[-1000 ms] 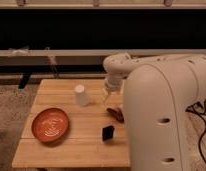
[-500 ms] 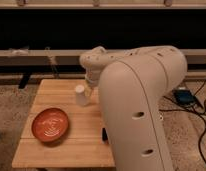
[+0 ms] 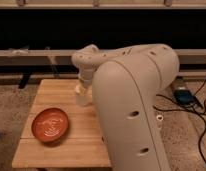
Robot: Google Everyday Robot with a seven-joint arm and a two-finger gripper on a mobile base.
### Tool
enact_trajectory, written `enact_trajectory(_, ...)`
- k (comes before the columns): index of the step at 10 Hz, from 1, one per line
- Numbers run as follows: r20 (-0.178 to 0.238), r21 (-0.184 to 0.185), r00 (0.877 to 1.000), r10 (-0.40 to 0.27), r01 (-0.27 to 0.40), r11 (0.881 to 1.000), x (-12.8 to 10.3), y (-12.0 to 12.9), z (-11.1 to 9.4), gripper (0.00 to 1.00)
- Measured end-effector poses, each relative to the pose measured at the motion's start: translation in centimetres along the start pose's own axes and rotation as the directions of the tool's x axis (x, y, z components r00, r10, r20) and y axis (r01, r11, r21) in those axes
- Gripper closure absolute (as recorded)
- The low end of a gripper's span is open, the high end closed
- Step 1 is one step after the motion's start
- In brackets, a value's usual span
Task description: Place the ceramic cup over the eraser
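Observation:
The white ceramic cup (image 3: 82, 96) stands upright on the wooden table (image 3: 56, 150), near its back middle. My gripper (image 3: 84, 84) comes down from the wrist directly onto the cup's top. It looks open, and the cup still rests on the table. My bulky white arm (image 3: 136, 100) covers the right half of the table. The eraser is hidden behind it.
A red-orange plate (image 3: 51, 124) lies at the front left of the table. A low rail or bench runs along the dark wall behind. Cables and a blue box (image 3: 183, 95) lie on the floor to the right.
The arm has swung left from the table's right side, so the gripper is now over the cup. The cup and plate have not moved. The arm now covers the eraser.

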Motion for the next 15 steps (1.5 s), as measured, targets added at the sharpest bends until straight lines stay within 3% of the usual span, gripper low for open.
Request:
enact_trajectory(6, -0.024, -0.073, 1.000, -0.010, 0.008, 0.997, -3.3, -0.4, 1.7, 0.33)
enact_trajectory(11, -0.072, -0.128, 0.997, -0.013, 0.003, 0.992, -3.8, -0.1, 4.0, 0.33)
enact_trajectory(13, -0.072, -0.151, 0.997, -0.029, 0.018, 0.988, -3.6, 0.6, 4.5, 0.33)
enact_trajectory(15, -0.047, -0.166, 0.998, -0.049, 0.041, 0.985, -3.7, 1.2, 4.6, 0.33)
